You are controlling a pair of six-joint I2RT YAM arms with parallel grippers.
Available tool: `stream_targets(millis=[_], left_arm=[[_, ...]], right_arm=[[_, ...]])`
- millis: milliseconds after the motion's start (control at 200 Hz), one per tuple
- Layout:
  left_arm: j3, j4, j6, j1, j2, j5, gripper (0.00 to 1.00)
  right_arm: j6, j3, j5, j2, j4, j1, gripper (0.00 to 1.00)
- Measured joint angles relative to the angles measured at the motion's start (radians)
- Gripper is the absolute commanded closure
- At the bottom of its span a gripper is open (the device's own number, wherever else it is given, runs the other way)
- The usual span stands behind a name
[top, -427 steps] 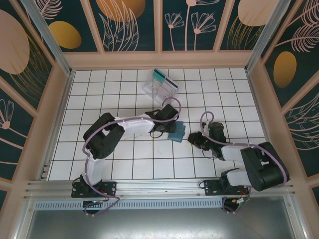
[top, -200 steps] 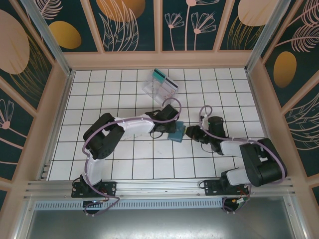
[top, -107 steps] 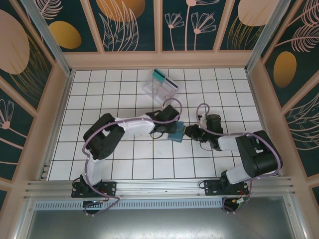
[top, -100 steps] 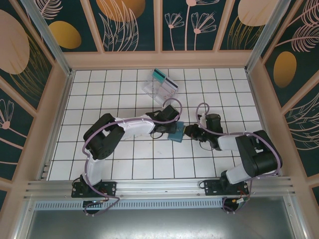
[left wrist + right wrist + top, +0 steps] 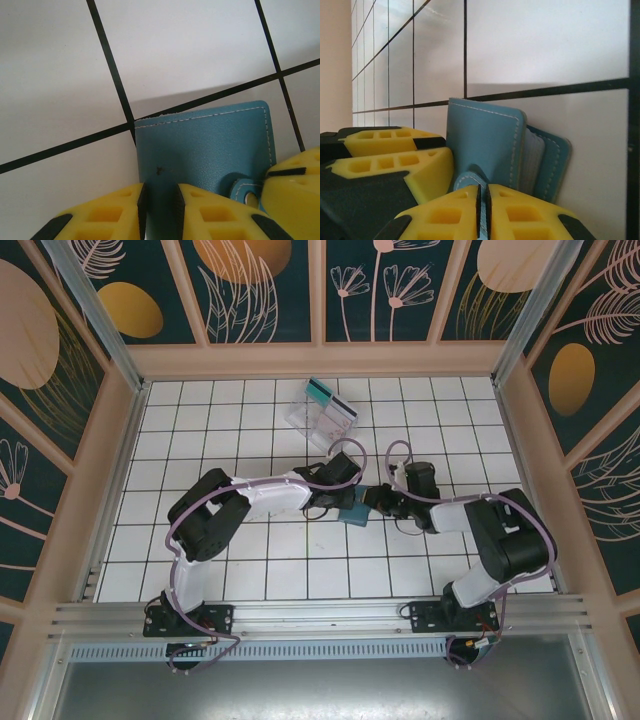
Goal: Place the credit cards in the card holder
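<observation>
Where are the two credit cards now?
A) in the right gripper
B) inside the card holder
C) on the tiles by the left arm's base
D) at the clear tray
D: the teal card and the striped card sit at the far edge of the tray, apart from the card holder.

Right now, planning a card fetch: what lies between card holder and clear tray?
Top view: the left gripper gripping the card holder, its wrist just short of the clear tray.
</observation>
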Motion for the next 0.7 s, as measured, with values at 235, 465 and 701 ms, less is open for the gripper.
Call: stream_targets(millis=[235,465,701], left_arm=[[-0.008,0.011,-0.004,0.0,-0.003,0.0,0.75],[-0.008,0.012,-0.004,0.0,-0.003,0.0,0.75],[-0.018,0.023,-0.012,0.0,-0.006,0.0,0.75]], right_arm=[[-0.023,0.035,0.01,0.015,-0.019,0.026,0.86],[-0.056,0.057,0.009,0.019,-0.062,0.031,0.87],[-0.085,0.07,0.014,0.019,-0.09,0.04,0.88]])
